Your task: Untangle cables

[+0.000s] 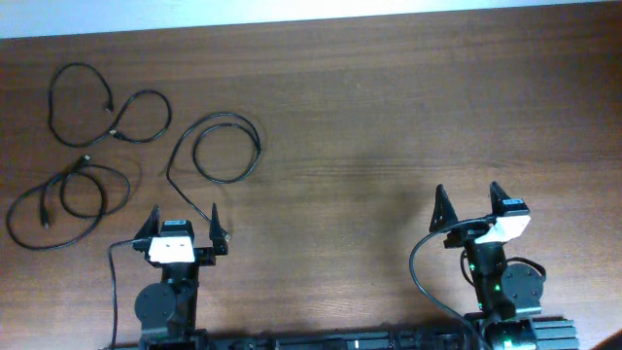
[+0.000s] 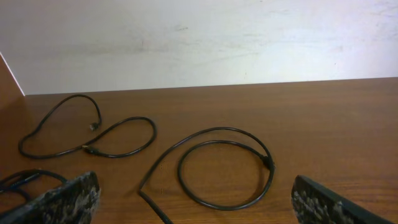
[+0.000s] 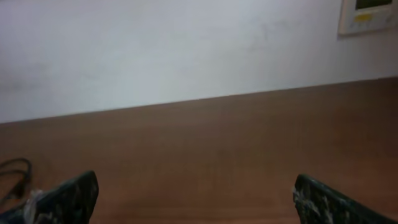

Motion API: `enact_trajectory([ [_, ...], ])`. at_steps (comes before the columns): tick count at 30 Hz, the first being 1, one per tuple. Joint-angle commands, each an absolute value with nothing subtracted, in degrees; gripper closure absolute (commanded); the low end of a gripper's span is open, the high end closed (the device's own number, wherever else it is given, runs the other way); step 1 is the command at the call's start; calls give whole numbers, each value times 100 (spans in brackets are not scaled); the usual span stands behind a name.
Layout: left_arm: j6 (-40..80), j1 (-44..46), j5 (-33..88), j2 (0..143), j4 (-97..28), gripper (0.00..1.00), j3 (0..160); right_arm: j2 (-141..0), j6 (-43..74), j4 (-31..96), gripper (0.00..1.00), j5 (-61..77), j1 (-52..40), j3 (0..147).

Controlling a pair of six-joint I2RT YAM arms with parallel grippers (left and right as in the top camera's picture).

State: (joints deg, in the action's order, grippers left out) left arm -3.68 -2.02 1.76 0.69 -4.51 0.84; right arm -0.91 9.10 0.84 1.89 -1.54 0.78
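Three thin black flexible cables (image 1: pixel 259 146) lying as separate loops on the left half of the brown wooden table (image 1: pixel 389 97), none gripped. Left gripper (image 1: pixel 185 224) spread wide and empty, the round coil (image 2: pixel 268 165) just ahead, its tail reaching down to just beside one fingertip. Right gripper (image 1: pixel 469 202) likewise wide and empty, well apart from all three.

Three cables (image 2: pixel 268 165) apart on the table (image 1: pixel 389 117), far left, beyond the left end effector (image 1: pixel 184 210).
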Motion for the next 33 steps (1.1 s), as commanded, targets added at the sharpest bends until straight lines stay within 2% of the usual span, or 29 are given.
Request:
enact_trajectory([
  [1, -443, -231, 220, 34, -458, 1, 54, -23, 600, 484, 1, 75, -185, 32],
  [19, -443, -231, 220, 34, -460, 1, 54, -23, -561, 493, 2, 16, -193, 32],
  [24, -443, -231, 220, 34, -460, 1, 54, -23, 106, 495, 2, -27, -191, 32],
  [33, -443, -231, 220, 34, -458, 1, 54, -23, 69, 467, 1, -27, -187, 32],
])
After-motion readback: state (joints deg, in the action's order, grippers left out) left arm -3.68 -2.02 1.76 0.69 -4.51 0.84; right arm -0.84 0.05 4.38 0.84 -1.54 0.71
